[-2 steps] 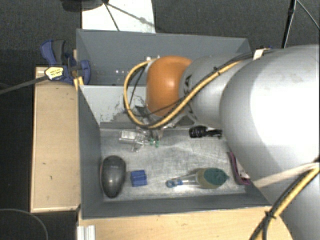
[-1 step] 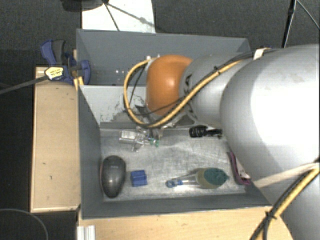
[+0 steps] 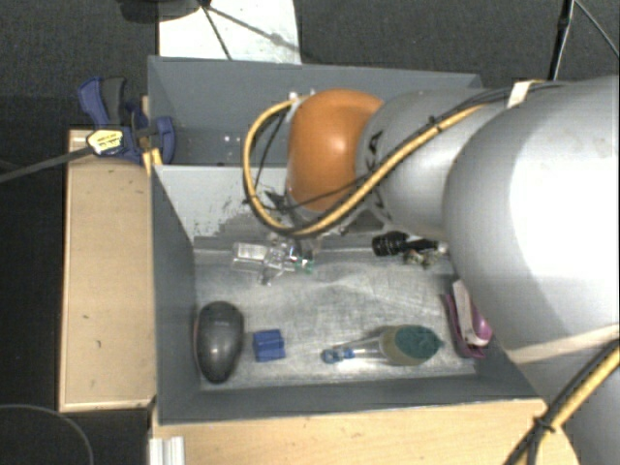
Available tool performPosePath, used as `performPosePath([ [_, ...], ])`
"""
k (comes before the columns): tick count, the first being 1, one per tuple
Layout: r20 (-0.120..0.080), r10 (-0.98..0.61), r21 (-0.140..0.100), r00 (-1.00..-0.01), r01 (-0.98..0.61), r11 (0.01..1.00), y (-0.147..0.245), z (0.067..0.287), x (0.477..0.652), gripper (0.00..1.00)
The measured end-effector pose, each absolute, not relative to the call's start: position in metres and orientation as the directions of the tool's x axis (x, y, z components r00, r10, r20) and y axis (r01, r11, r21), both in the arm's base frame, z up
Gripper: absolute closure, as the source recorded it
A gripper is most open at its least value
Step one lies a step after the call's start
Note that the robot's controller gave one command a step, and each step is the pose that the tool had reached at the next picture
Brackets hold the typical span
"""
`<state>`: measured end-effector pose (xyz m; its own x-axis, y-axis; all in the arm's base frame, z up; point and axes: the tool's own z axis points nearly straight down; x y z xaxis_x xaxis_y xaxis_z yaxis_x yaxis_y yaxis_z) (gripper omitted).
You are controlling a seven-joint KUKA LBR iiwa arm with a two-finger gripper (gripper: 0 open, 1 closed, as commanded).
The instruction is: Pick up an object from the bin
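Seen from above, the bin is grey sheet metal with sloped walls, with pale wooden boards along its left and front. The bin's flat bottom is dull and scuffed, with pale scratches across its middle. The arm, a broad, smooth silver-grey casing, comes in from the right. It ends in a rounded, glossy orange cover, and a yellow cable loops around that. Below the cover, the gripper sits low over the back left of the bottom, just at the foot of the back wall. It shows as a small glinting cluster of metal and clear parts, and I cannot tell whether it is apart, together or clamped on anything. Nearest on its right, along the same back edge, lies a short black cylinder with a shiny end. Toward the front left rests a dark grey computer mouse, smooth and oval. A small blue block with square edges sits just beside it. Further right along the front lies a brush with a round teal head and a clear handle tipped in blue. A pink and purple flat piece leans against the right wall, partly under the arm.
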<state>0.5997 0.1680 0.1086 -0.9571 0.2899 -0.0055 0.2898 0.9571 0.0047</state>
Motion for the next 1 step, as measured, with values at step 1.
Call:
performPosePath([
  [1, -0.006, 0.288, 0.005, -0.957, 0.288, 0.958, 0.1682, 0.1532, 0.6015, 1.00],
])
